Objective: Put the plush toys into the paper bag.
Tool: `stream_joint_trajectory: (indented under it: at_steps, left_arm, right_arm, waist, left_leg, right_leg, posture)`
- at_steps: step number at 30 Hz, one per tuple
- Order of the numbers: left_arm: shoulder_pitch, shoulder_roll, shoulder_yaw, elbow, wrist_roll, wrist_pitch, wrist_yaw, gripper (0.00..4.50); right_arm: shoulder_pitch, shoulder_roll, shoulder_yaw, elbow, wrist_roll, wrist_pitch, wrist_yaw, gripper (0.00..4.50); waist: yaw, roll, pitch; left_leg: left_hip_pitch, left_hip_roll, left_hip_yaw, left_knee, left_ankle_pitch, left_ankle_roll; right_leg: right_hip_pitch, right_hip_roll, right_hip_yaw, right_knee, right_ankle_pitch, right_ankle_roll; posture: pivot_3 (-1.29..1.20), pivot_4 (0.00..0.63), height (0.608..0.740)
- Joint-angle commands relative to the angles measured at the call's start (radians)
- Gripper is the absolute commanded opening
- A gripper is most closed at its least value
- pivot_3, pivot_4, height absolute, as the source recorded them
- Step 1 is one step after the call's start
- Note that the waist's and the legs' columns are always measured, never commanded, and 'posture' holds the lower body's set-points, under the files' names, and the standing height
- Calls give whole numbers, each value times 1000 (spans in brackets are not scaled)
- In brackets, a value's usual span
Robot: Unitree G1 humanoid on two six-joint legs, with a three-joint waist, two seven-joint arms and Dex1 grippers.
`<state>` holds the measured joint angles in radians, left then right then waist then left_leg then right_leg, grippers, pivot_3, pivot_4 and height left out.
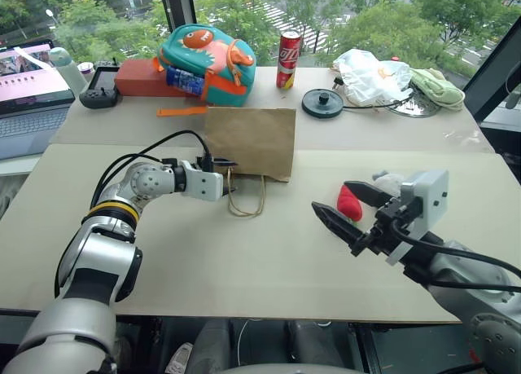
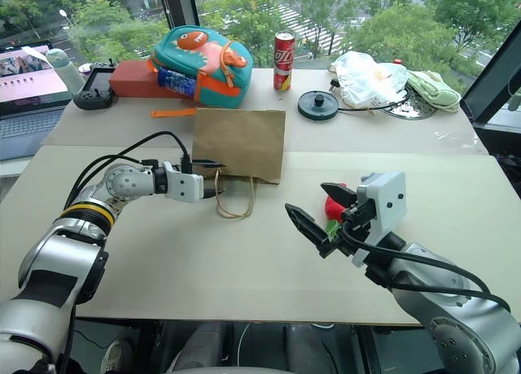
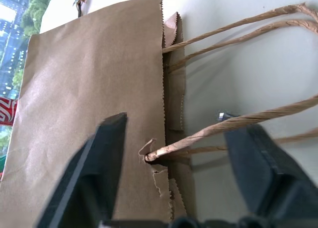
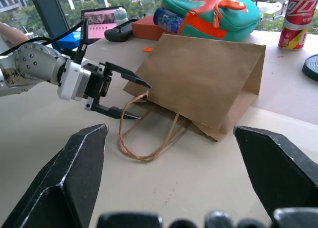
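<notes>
Left eye view: plain brown kraft paper bag point(image 1: 250, 141) lies flat on the beige table point(image 1: 203, 260), near the middle and toward the far edge, mouth facing the near edge.
Bag handles: thin tan cord loops point(image 1: 247, 195) spill out of the mouth onto bare tabletop.
Left gripper point(image 1: 229, 176): black fingers apart, at the bag's mouth corner; one fingertip over the paper edge, the other beside a cord; whether it touches I cannot tell.
Left wrist view: torn, serrated mouth edge point(image 3: 164, 89) sits between the two fingers point(image 3: 89, 178).
Right gripper point(image 1: 346, 207): fingers spread wide, empty, raised above the table's right half.
Red plush toy with green parts point(image 1: 349, 203): on the table just behind the right gripper, partly hidden.
Fuzzy grey-white ball toy point(image 1: 389, 182): just beside the red one, mostly covered by the wrist.
Open room: wide bare tabletop along the near edge and between bag and toys.
Far edge: teal-and-orange backpack point(image 1: 208, 53), red can point(image 1: 288, 59), white plastic bag point(image 1: 371, 76).
</notes>
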<state>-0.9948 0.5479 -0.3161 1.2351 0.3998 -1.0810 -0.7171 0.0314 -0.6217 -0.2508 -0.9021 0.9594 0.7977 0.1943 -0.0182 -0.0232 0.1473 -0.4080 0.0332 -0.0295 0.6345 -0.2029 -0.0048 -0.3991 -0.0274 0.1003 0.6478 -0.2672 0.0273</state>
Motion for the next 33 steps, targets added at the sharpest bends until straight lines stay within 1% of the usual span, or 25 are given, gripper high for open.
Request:
stream_joint_trajectory:
  at_steps: [1, 2, 3, 4, 6, 9, 12, 15, 18, 20, 22, 25, 28, 29, 33]
  left_arm:
    - [-25, 6, 0, 3, -1, -15, 13, 1641]
    - [-24, 6, 1, 4, -4, -16, 11, 1251]
    - [-22, 7, 0, 3, -6, -17, 10, 1021]
    - [-20, 7, 1, 3, -8, -18, 8, 586]
    - [-17, 9, 2, 1, -11, -19, 9, 49]
    - [-14, 10, 9, -2, -25, -15, 0, 49]
    - [-13, 0, 41, -13, -82, -4, -36, 49]
    - [-5, -15, 84, -35, -175, 27, -123, 49]
    - [15, -30, 139, -92, -308, 103, -260, 49]
    - [45, -31, 170, -174, -400, 189, -358, 49]
    - [93, -25, 192, -304, -490, 341, -438, 49]
    - [183, -1, 208, -542, -577, 557, -486, 49]
    - [287, 45, 222, -844, -677, 856, -482, 49]
    - [310, 57, 228, -918, -699, 927, -474, 49]
    - [332, 74, 263, -1075, -739, 1128, -399, 49]
  right_arm:
    - [-2, -13, -27, -29, 15, -26, -4, 4500]
    - [-2, -14, -26, -29, 15, -26, -5, 4500]
    - [-3, -14, -25, -29, 16, -26, -6, 4500]
    - [-3, -15, -24, -29, 17, -27, -6, 4500]
    - [-5, -17, -22, -26, 17, -27, -4, 4500]
    - [-9, -21, -20, -20, 19, -27, 1, 4500]
    - [-16, -27, -18, -11, 21, -27, 10, 4500]
    - [-24, -33, -18, -4, 27, -26, 17, 4500]
    - [-31, -42, -25, 1, 41, -22, 25, 4500]
    - [-26, -60, -42, 5, 53, -17, 38, 4500]
    - [-19, -86, -66, 10, 72, -12, 52, 4500]
    - [-9, -120, -89, 22, 94, -9, 71, 4500]
    - [-9, -144, -91, 39, 103, -4, 84, 4500]
    - [-11, -149, -88, 44, 103, -4, 86, 4500]
    - [-12, -167, -60, 68, 100, 12, 99, 4500]
  waist:
    - [0, 0, 0]
    - [0, 0, 0]
    - [0, 0, 0]
    - [0, 0, 0]
    - [0, 0, 0]
    - [0, 0, 0]
    - [0, 0, 0]
    - [0, 0, 0]
    - [0, 0, 0]
    - [-1, 0, 0]
    - [-4, 0, 0]
    - [-9, 0, 0]
    - [-19, 0, 0]
    - [-21, 0, 0]
    - [-20, 0, 0]
  left_leg:
    - [0, 0, 0, 0, 0, 0]
    - [0, 0, 0, 0, 0, 0]
    - [0, 0, 0, 0, 0, 0]
    - [0, 0, 0, 0, 0, 0]
    - [0, 0, 0, 0, 0, 0]
    - [0, 0, 0, 0, 0, 0]
    - [0, 0, 0, 0, 0, 0]
    - [0, 0, 0, 0, 0, 0]
    - [0, 0, 0, 0, 0, 0]
    - [0, 0, 0, 0, 0, 0]
    - [1, 0, 0, 0, 0, 0]
    - [1, 1, -1, 0, 0, 0]
    - [2, 1, -2, 0, 0, 0]
    - [2, 1, -2, 0, 0, 0]
    - [5, 1, -3, 1, 0, 0]
  right_leg:
    - [0, 0, 0, 0, 0, 0]
    - [0, 0, 0, 0, 0, 0]
    - [0, 0, 0, 0, 0, 0]
    - [0, 0, 0, 0, 0, 0]
    - [0, 0, 0, 0, 0, 0]
    - [0, 0, 0, 0, 0, 0]
    - [0, 0, 0, 0, 0, 0]
    - [0, 0, 0, 0, 0, 0]
    - [1, 0, 0, 0, 0, 0]
    - [1, 0, 0, 0, 0, 0]
    - [1, 0, 0, 0, 0, 0]
    - [2, 0, 0, 0, 0, 0]
    - [3, 0, -1, 0, 0, 0]
    - [4, 0, -1, 0, 0, 0]
    - [8, 0, -1, 0, 0, 0]
  posture:
    - [0, 150, 739]
    - [0, 150, 739]
    - [0, 150, 739]
    - [0, 150, 739]
    - [0, 150, 739]
    - [0, 150, 739]
    - [0, 150, 739]
    - [0, 150, 739]
    - [0, 150, 739]
    - [0, 150, 739]
    - [0, 150, 739]
    - [0, 150, 739]
    - [0, 150, 739]
    - [0, 150, 739]
    - [0, 150, 739]
